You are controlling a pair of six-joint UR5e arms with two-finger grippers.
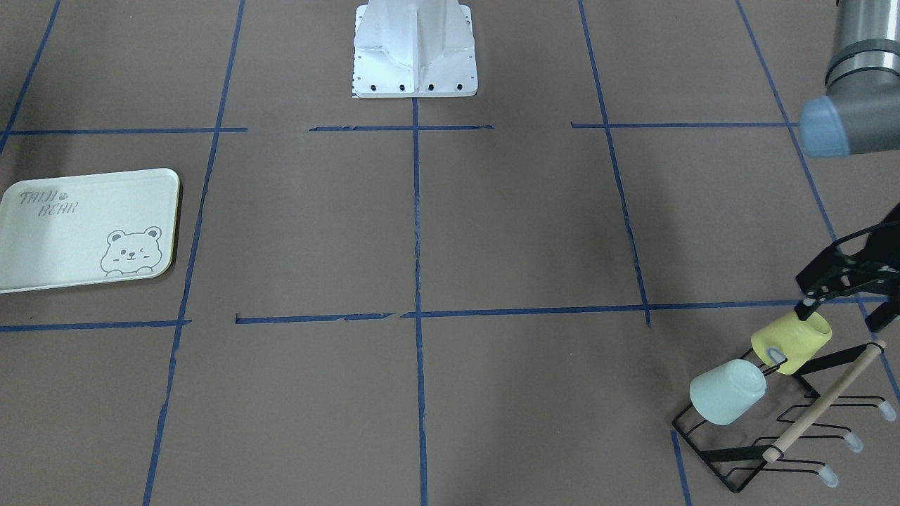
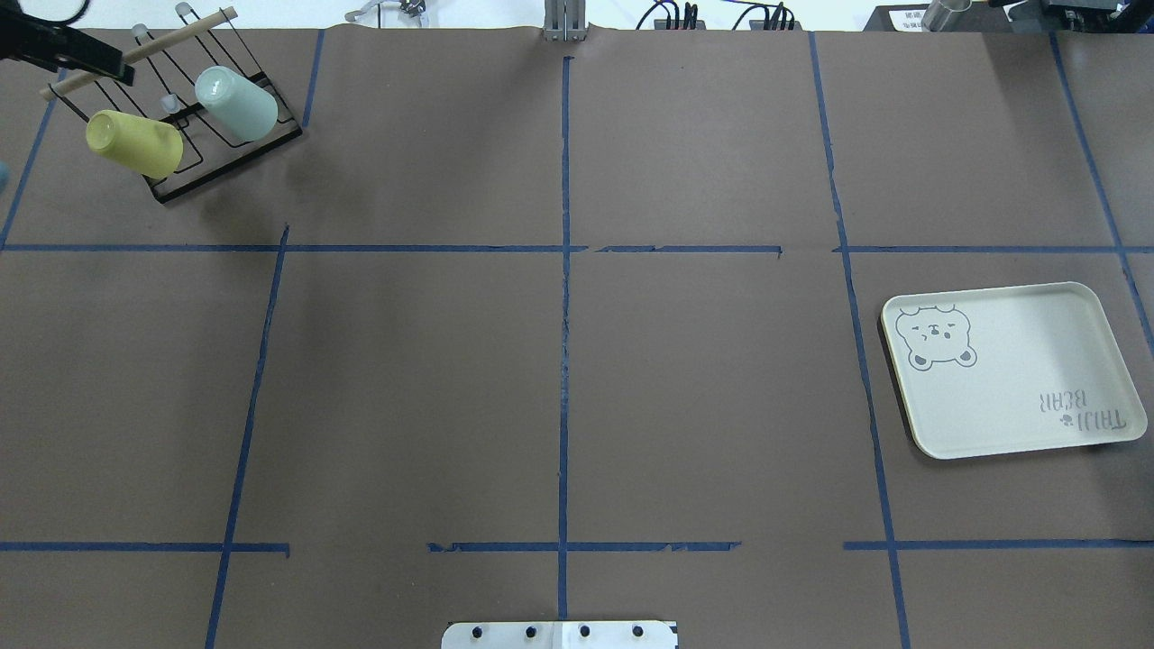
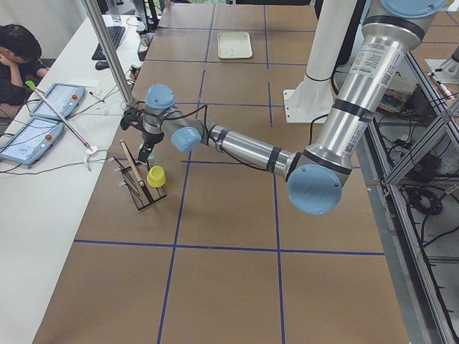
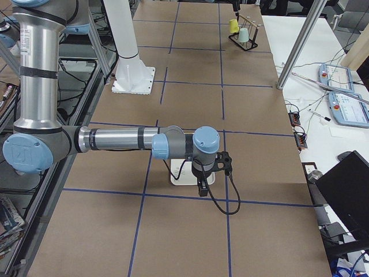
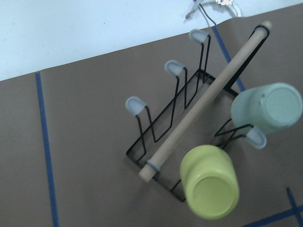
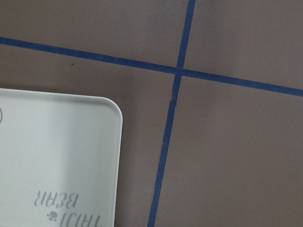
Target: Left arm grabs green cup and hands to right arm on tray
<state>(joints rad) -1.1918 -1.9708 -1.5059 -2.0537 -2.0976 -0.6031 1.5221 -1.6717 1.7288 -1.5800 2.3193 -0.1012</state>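
The green cup [image 1: 728, 392] hangs mouth-down and tilted on a prong of a black wire rack [image 1: 787, 429] at the table's far left corner; it also shows in the overhead view [image 2: 236, 104] and the left wrist view [image 5: 267, 108]. A pale yellow cup [image 1: 791, 341] hangs beside it. My left gripper [image 1: 840, 313] hovers above the rack near the yellow cup, looks open and holds nothing. The tray [image 2: 1014, 370] lies flat on the right side with nothing on it. My right gripper [image 4: 202, 187] hangs over the tray's edge [image 6: 57, 156]; I cannot tell whether it is open or shut.
The rack has a wooden handle bar [image 5: 208, 99] and several bare capped prongs. The white robot base [image 1: 415, 49] stands at mid table on the robot's side. A person [image 3: 21, 57] sits at a side desk with tablets, and a metal pole [image 3: 107, 50] rises near the rack.
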